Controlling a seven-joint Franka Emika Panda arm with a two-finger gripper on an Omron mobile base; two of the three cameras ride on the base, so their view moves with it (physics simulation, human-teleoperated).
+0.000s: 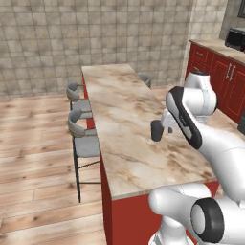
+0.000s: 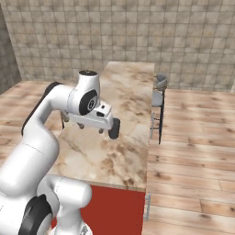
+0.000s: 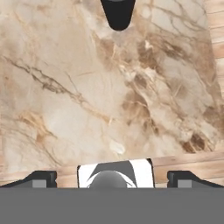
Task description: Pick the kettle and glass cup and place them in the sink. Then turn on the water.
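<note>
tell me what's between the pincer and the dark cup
Nothing: in the hand view only bare marble counter lies between the open pincer and the cup.

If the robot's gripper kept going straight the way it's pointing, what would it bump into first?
Probably the marble countertop. The gripper points down at it with open jaws, and bare stone lies ahead in the hand view. The glass cup stands off at the picture's top edge, likely outside that line, though depth is hard to judge.

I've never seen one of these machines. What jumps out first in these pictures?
A big white arm with dark joints reaches over a long marble-topped island counter with a red base. Its end effector hangs open above the bare stone, and a dark cylinder, blurred, is near the hand. Grey stools line the counter's side on the wooden floor.
</note>
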